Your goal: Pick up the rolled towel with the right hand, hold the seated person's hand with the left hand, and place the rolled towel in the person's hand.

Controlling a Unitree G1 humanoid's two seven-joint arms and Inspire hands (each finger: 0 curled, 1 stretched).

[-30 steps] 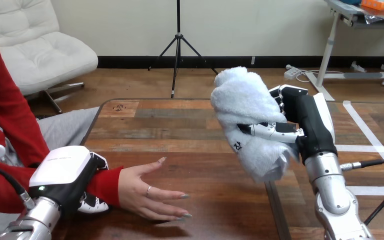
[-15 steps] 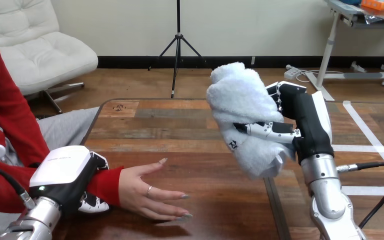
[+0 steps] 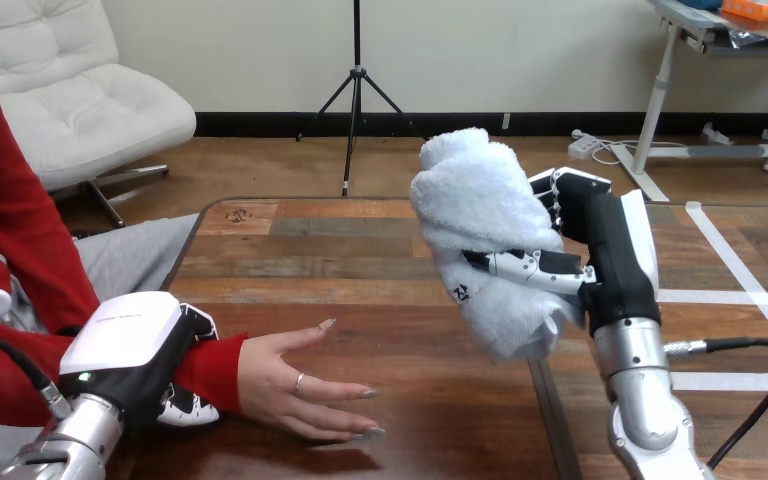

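Rolled towel [image 3: 480,200] clenched in right hand [image 3: 610,260], left hand [image 3: 130,340] clasping person's wrist [image 3: 210,368]; bulky roll may slip crossing to person's hand [image 3: 280,385].

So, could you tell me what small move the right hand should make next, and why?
Probably carry the rolled towel leftward and down toward the person's hand. The right hand has fingers curled round it, raised and apart from that open hand, whose wrist the left hand grips.
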